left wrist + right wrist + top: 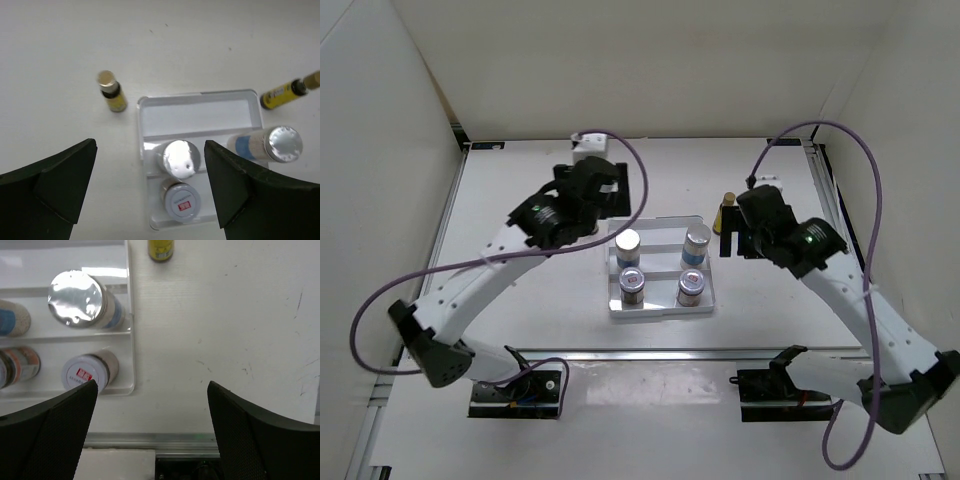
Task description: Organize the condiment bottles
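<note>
Amber bottle (161, 250) (right wrist view) is cropped at top.

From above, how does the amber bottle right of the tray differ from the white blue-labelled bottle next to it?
The amber bottle stands outside the tray; the white bottle stands inside it. The amber bottle is slimmer, with a small cap; the white bottle is wider, with a broad silver cap. Both stand upright.

Left hand (149, 146), right hand (152, 384) — both agape.
</note>
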{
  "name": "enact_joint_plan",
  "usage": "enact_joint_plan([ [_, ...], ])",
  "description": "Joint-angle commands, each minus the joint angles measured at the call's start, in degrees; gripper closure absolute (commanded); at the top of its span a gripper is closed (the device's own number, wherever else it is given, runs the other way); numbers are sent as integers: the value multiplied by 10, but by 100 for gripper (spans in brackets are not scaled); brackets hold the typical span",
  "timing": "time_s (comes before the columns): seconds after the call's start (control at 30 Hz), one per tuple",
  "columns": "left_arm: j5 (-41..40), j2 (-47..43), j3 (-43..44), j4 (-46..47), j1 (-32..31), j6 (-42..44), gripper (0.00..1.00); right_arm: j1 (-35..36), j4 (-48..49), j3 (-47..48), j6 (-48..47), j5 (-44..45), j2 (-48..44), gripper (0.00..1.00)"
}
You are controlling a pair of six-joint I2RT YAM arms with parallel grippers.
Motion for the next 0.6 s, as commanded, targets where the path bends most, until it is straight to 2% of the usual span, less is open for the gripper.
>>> enact_joint_plan([
  [0.0, -49, -56, -44, -25, 39, 38, 1, -55, 63, 48, -62, -27, 61, 7],
  [0.1, -49, -90, -102, -25, 75, 43, 1, -116, 92, 98, -83, -98, 141, 14],
  [0.13, -49, -99, -119, -25, 88, 38, 1, -130, 97, 112, -89, -119, 161, 27],
  [0.23, -49, -131, -194, -3, 110, 33, 1, -163, 97, 175, -94, -146, 239, 37],
  [0.33, -49, -148, -273, 29, 127, 42, 1, -181, 97, 222, -94, -184, 312, 33],
  [0.57, -43, -132, -268, 45, 133, 61, 1, -192, 103, 298, -89, -177, 410, 31],
])
